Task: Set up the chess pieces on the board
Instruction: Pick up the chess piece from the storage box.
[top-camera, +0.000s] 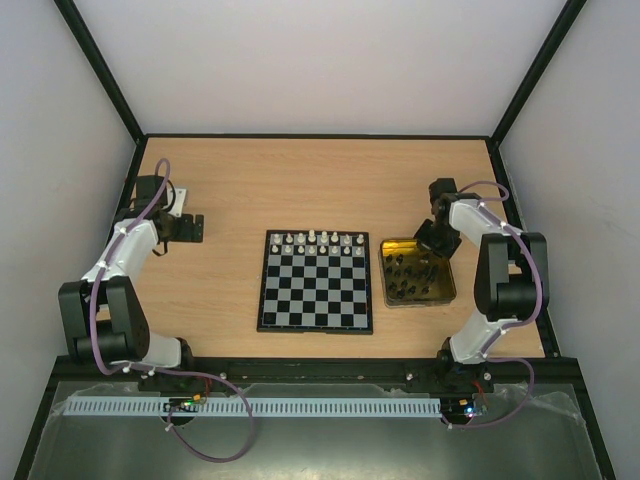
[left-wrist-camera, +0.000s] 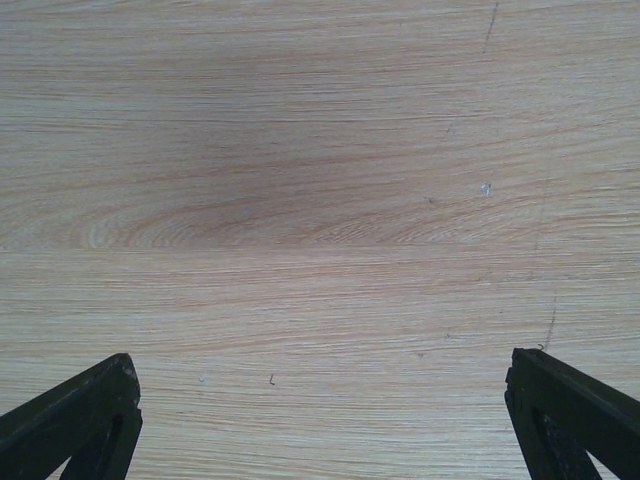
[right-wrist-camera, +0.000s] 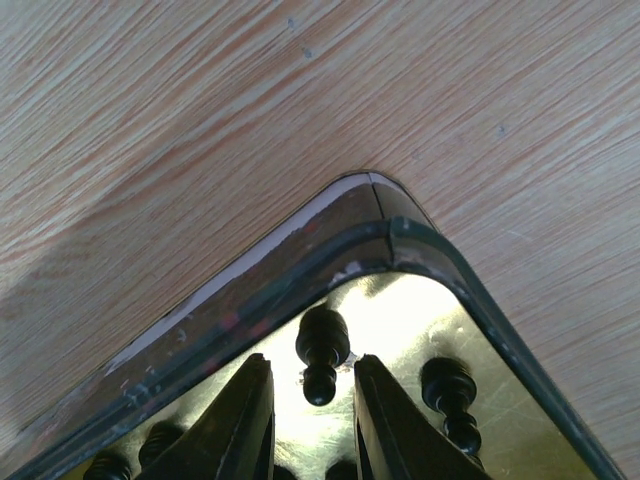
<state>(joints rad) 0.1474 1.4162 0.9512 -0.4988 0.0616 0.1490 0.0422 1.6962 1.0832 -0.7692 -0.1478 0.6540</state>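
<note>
Hanging over the far corner of the shiny gold rectangular tray (right-wrist-camera: 400, 238), the right gripper (right-wrist-camera: 312, 365) has its two dark fingers (right-wrist-camera: 240, 425) partly spread. They straddle the lower end of a small black pawn (right-wrist-camera: 322, 345) that lies on the tray floor just inside the rounded, dark-rimmed corner. A sliver of bright metal shows on each side of the pawn, so the fingers do not pinch it. A second black piece (right-wrist-camera: 450, 395) lies just beyond the right-hand finger, near the tray wall, leaving little room there.

From above, the tray sits just beside the right edge of the small square chessboard (top-camera: 315, 295) with black and silvery checks. More black chess pieces (top-camera: 410, 272) are scattered inside the tray. The white chess pieces (top-camera: 320, 240) fill the board's two far rows, and its other rows are bare.

The left gripper (left-wrist-camera: 320, 358) is well apart from the board, toward the left edge of the light wooden table (top-camera: 230, 190). Its fingers are spread wide over bare wood and hold nothing. Open tabletop lies between it and the board.
</note>
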